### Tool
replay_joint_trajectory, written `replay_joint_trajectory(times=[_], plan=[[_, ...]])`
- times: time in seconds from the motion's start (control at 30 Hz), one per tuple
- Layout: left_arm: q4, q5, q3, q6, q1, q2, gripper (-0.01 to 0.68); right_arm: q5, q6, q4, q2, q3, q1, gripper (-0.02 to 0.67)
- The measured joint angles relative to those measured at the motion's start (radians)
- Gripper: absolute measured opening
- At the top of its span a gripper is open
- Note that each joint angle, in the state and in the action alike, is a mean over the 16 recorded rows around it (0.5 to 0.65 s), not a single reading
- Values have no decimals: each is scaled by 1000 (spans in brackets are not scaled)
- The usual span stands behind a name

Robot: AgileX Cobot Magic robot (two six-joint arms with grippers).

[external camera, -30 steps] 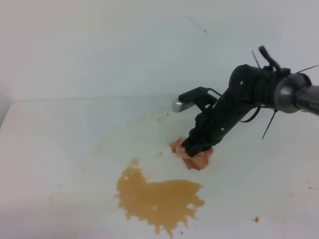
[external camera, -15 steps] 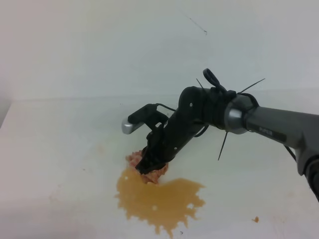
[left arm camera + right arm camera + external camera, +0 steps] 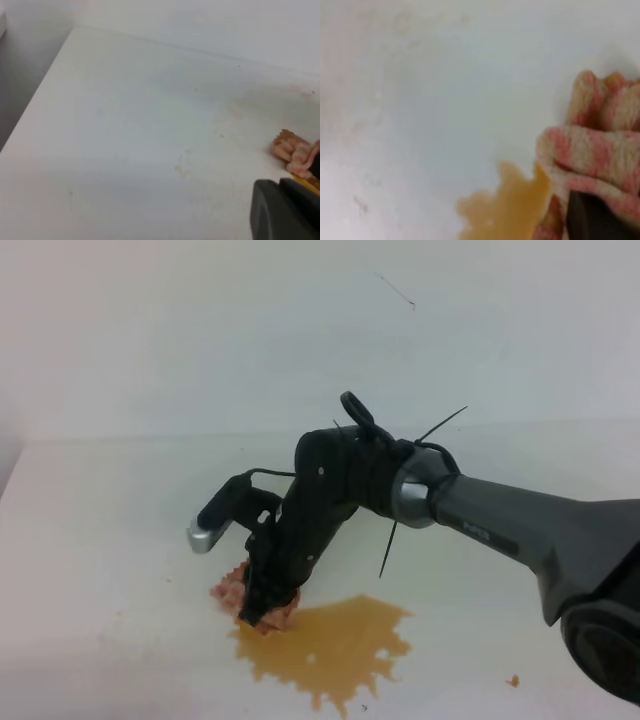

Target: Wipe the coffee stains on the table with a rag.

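White table point(image 3: 100, 540) — one rag point(image 3: 232, 592), one coffee stain point(image 3: 330, 645), one claw point(image 3: 262, 608).

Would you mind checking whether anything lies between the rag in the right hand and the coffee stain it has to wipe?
Nothing visible does. The rag, pinched in the right hand, already sits at the upper left edge of the coffee stain on the table.

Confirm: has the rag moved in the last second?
Yes. The rag, held in the right gripper, has slid left and toward the camera, from beyond the coffee stains' right part to their upper left edge.
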Motion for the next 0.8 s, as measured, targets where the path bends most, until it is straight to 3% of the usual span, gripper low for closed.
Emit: replay_joint_trajectory(times=[0.5, 0.8], plan=[[0, 0, 0, 0, 0, 0, 1, 150, 56, -123, -29, -2, 49, 35], [0, 0, 0, 0, 0, 0, 1, 81, 143, -89, -115, 38, 49, 37]])
